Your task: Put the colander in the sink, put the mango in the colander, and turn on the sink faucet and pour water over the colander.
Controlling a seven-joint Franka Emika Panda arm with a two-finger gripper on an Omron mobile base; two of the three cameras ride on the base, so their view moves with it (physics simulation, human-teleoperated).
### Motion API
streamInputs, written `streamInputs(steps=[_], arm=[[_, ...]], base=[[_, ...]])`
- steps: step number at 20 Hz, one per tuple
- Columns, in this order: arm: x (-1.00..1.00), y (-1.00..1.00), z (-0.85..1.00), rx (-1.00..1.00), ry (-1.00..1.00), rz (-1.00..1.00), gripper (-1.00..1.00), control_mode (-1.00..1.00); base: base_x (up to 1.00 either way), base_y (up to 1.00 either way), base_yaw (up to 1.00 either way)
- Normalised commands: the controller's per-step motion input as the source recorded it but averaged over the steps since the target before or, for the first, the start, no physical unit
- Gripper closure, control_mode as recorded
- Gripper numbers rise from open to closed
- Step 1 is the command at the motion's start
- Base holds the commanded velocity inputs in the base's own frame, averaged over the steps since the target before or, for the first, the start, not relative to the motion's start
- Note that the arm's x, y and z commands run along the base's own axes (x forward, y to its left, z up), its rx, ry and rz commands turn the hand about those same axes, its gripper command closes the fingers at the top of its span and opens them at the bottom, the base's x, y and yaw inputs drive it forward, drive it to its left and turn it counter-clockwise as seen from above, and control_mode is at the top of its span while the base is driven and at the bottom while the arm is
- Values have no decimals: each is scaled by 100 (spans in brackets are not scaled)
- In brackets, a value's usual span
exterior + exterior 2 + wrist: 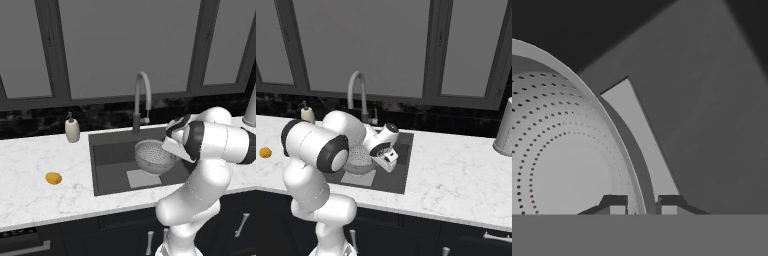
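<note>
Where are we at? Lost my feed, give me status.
Gripper shut on colander rim, colander held over the sink. Mango on counter, left of sink. Faucet behind; nothing in the way.

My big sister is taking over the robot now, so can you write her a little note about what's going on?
Gripper: shut on the colander rim, holding it over the sink.
Mango: on the counter, left of the sink.
Faucet: behind the sink, no water visible.
Done: colander carried to the sink.
Left: release the colander, put the mango in, turn on the water.
</note>
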Motion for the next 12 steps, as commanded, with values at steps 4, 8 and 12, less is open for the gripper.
streamInputs(steps=[4,8,12], arm=[[46,0,-40,-1,-2,0,100,-100],[35,1,-43,-3,-1,0,100,-100],[41,0,-32,-2,0,0,100,-100]], base=[[0,0,0],[0,0,0],[0,0,0]])
